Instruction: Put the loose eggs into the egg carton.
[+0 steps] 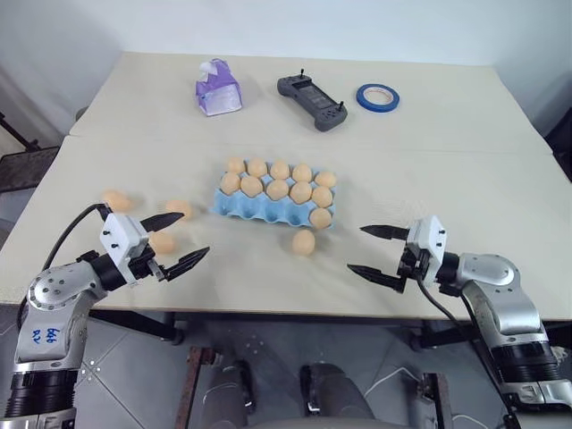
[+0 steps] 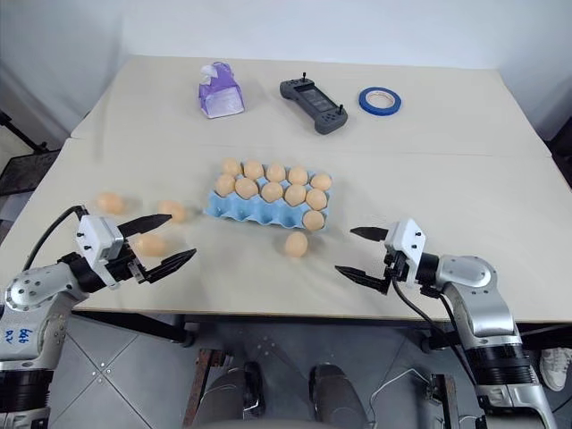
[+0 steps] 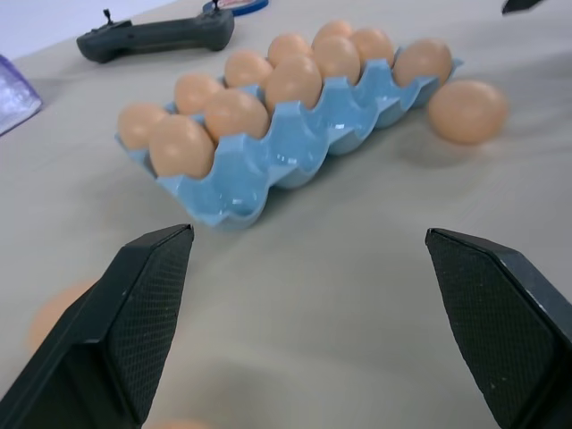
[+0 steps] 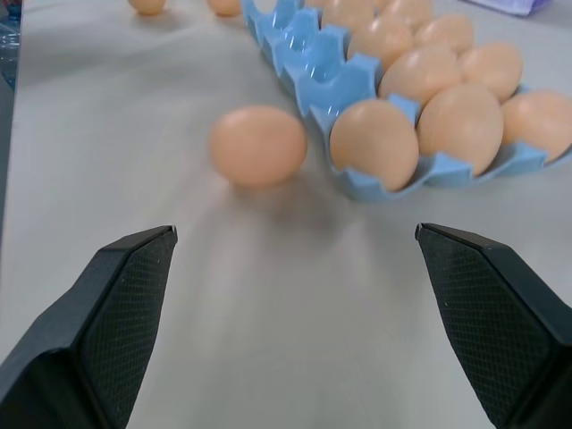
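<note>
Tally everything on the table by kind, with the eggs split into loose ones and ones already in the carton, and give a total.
Tan-orange eggs seated in the carton: 11
Tan-orange loose eggs: 4
Light blue plastic egg carton: 1
Purple tissue box: 1
Black handheld controller: 1
Blue tape roll: 1
Total: 19
</note>
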{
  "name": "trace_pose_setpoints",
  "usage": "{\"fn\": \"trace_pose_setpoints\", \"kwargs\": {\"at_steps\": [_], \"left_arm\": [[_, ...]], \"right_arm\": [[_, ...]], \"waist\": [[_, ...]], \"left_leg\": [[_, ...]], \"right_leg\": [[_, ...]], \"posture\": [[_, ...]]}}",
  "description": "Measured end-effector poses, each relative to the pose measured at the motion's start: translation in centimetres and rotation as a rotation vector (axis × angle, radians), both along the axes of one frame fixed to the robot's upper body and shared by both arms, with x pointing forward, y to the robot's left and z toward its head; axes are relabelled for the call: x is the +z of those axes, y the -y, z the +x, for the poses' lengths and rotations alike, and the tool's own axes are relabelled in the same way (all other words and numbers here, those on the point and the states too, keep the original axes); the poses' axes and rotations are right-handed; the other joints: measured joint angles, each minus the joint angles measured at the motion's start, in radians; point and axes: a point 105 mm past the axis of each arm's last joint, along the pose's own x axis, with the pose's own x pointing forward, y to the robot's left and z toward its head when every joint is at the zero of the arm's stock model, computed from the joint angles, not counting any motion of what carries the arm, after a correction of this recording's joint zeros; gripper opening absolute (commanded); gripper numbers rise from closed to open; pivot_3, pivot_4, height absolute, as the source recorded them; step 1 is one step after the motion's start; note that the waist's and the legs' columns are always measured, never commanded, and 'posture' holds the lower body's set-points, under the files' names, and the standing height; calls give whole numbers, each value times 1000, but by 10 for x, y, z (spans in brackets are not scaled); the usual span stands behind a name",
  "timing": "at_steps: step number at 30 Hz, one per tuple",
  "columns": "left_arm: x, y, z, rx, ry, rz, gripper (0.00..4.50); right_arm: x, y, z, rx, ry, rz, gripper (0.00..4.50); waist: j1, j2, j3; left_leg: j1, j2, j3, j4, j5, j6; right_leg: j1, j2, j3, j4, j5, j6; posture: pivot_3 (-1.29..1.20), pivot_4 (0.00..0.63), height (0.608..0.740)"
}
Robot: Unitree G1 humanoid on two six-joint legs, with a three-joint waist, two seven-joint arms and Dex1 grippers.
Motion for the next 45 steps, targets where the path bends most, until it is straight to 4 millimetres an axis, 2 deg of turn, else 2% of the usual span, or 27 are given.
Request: {"fn": "trace_pose_setpoints", "kwargs": {"at_steps": [6, 11, 14, 19, 22, 25, 27, 32, 37, 43, 45], "left_arm": [[-6, 6, 1, 0, -14, -17, 4432], [-19, -3, -9, 19, -62, -29, 4432], [-22, -16, -18, 65, -74, -48, 4432], [-19, -14, -27, 65, -65, -50, 4432], [-15, -8, -33, 42, -58, -60, 4432], [-11, -2, -37, 26, -49, -65, 4432], [-11, 0, -39, 23, -52, -63, 4432], [-12, 2, -39, 23, -58, -69, 4432], [-12, 6, -40, 11, -55, -73, 4500], [-12, 11, -41, -5, -52, -83, 4500], [-12, 11, -41, -6, -53, -84, 4500]], "right_arm": [[3, -3, 0, -4, 11, 6, 4500], [8, -43, 1, 59, -24, 46, 4500], [7, -66, 3, 81, -24, 46, 4500], [-2, -95, 11, 85, -17, 23, 4500], [-5, -103, 20, 56, 1, 3, 4500], [-18, -103, 26, 24, -30, -22, 4500], [-24, -102, 27, 18, -51, -27, 4500], [-26, -106, 25, 41, -53, -25, 4500], [-25, -110, 24, 49, -52, -13, 3306], [-27, -120, 21, 67, -62, 2, 3306], [-29, -123, 20, 70, -66, 2, 2925]], "waist": [[1, 0, 0], [-4, 0, 0], [-3, 0, 0], [0, -1, 0], [-2, -1, -1], [-1, -2, -1], [-1, -2, -1], [-5, -2, -1], [-4, -2, -1], [-4, -2, -1], [-4, -2, -1]], "left_leg": [[0, 0, 0, 1, 1, 0], [0, 1, 0, 0, 1, -1], [-1, 1, 0, -1, 1, -2], [-2, -1, 0, -1, 1, -2], [-2, -2, 0, -2, 1, -2], [-2, -2, 0, -4, 1, -2], [-2, -2, 1, -4, 1, -2], [-2, -2, 0, -4, 1, -1], [-2, -2, 0, -4, 1, -1], [-2, -1, 0, -4, 1, -2], [-2, -1, 0, -4, 1, -1]], "right_leg": [[0, 0, 0, 1, 0, 0], [-3, 1, 1, 3, 0, 0], [-4, 0, 1, 3, -1, -1], [-4, -2, 0, 2, -1, -1], [-4, -3, 0, 2, -1, -1], [-5, -3, 0, 1, -1, -2], [-5, -3, 0, 1, -2, -3], [-5, -2, 0, 1, -2, -3], [-5, -3, 0, 1, -2, -3], [-5, -2, -1, 1, -2, -3], [-5, -2, -1, 1, -2, -3]], "posture": [[0, 150, 740], [0, 150, 740], [0, 150, 740], [0, 150, 740], [0, 150, 740], [0, 150, 740], [0, 150, 740], [0, 150, 740], [0, 150, 740], [0, 150, 740], [0, 150, 740]]}}
